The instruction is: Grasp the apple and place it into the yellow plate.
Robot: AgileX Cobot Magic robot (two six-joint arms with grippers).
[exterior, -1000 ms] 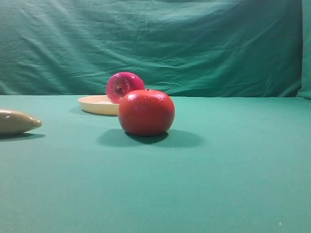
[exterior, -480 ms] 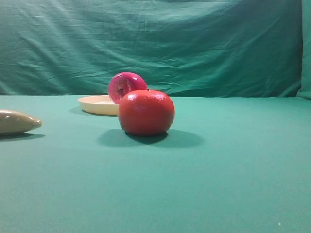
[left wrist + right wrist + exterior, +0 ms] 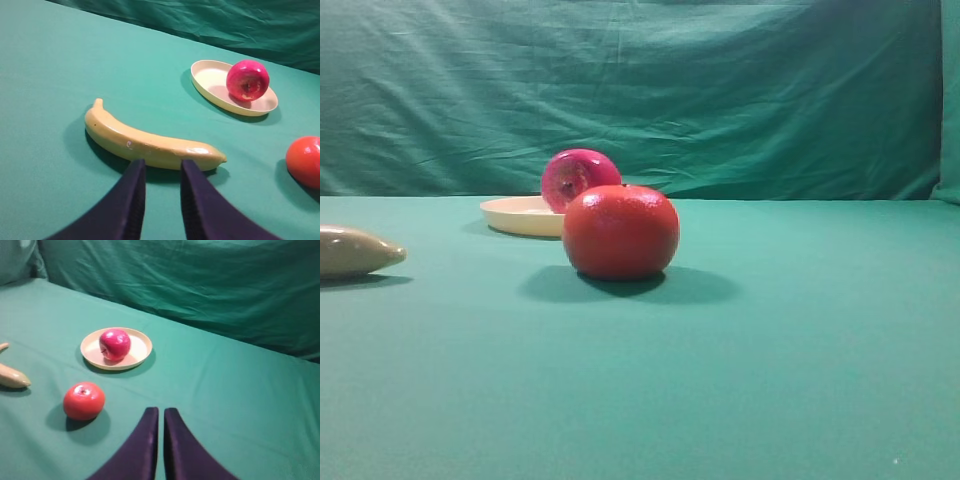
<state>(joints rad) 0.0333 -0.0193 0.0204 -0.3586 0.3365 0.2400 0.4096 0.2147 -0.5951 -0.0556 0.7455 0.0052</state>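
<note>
Table (image 3: 240, 390): green cloth, flat, nothing clutters the area around the plate.

Yellow plate (image 3: 140, 347): shallow, low rim, far side of the table. Wider than the fruit, so it offers little to stop a roll.

Banana (image 3: 150, 142): lies just ahead of the left gripper (image 3: 160, 172), well apart from the plate.

Orange-red fruit (image 3: 84, 400): glossy, sits near the plate on the table, not touching it. Not the target.

Apple (image 3: 114, 344): already inside the yellow plate, tipped on its side, dimple facing out in the left wrist view. Placement looks done.

Handling, my read: rigid, round, glossy skin, so slippery and prone to rolling; probably light to moderate weight. If regrasped, pinch across the widest girth, fingers on opposite flanks, clear of the dimple and the plate rim.

Left fingers: narrow gap, gripping nothing. Right gripper (image 3: 159, 415): fingers nearly together, gripping nothing. Both grippers sit well back from the apple.
</note>
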